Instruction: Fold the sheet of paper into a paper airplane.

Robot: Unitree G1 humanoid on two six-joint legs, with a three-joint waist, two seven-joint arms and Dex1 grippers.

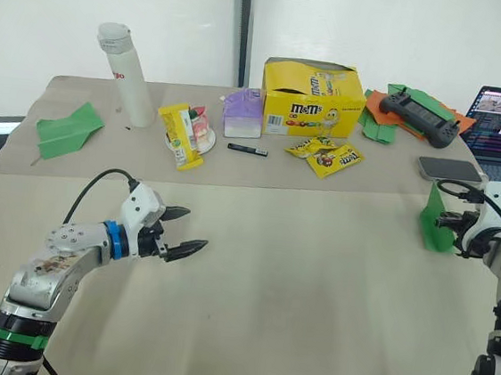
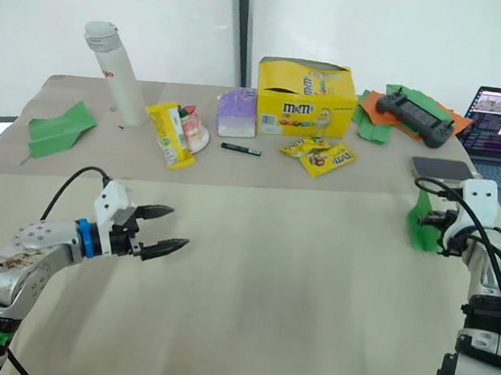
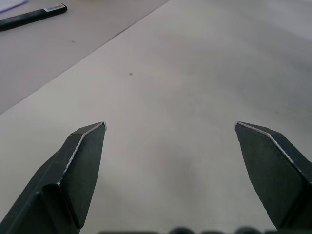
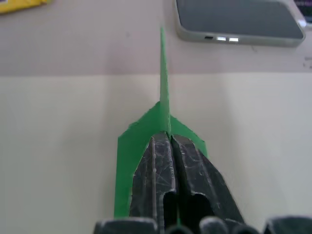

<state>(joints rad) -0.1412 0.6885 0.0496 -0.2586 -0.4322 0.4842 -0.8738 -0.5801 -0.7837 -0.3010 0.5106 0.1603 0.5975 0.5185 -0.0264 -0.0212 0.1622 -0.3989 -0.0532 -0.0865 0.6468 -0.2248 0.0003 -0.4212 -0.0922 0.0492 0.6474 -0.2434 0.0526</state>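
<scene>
Right gripper (image 4: 168, 146): fingers clamped on paper airplane (image 1: 435, 220), held edge-up near the table (image 1: 293, 291) right edge. Left gripper (image 1: 183, 231): fingers apart, holding nothing. Item likely light, flimsy, crease-prone; best pinched along the folded keel.

Matte, thin green paper airplane (image 4: 163, 117); scuffed black plastic fingers (image 4: 155, 165) of the right gripper (image 4: 168, 141); smooth matte beige tabletop (image 1: 313, 275); glossy yellow cardboard M&M's box (image 1: 312, 100).
</scene>
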